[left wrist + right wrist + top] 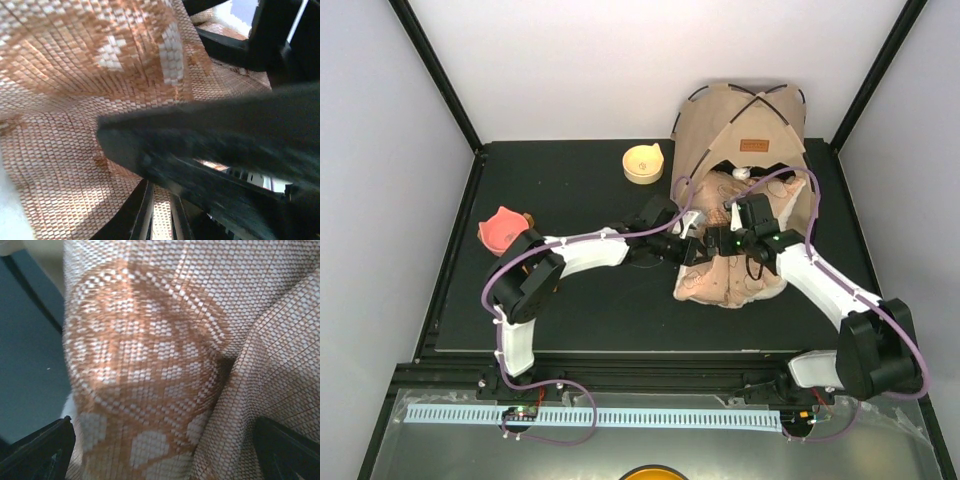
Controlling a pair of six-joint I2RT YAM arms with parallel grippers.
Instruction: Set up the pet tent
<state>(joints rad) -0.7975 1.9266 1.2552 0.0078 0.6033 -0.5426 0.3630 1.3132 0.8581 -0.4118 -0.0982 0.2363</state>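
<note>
Over pillow (720, 285), right end effector (162, 452) spread, tent (740, 115) behind

left arm (590, 250) extends rightward from a raised elbow, forearm near level. left gripper (692, 248): jaw state unreadable, view blurred. right arm (820, 285) reaches inward and left. right gripper (165, 440): jaws spread wide. both grippers sit near each other.

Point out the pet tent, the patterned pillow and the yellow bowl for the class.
pet tent (730, 115): top external view, on its tan canvas roof.
patterned pillow (720, 283): top external view, on its near part.
yellow bowl (641, 160): top external view, on its inside.
</note>
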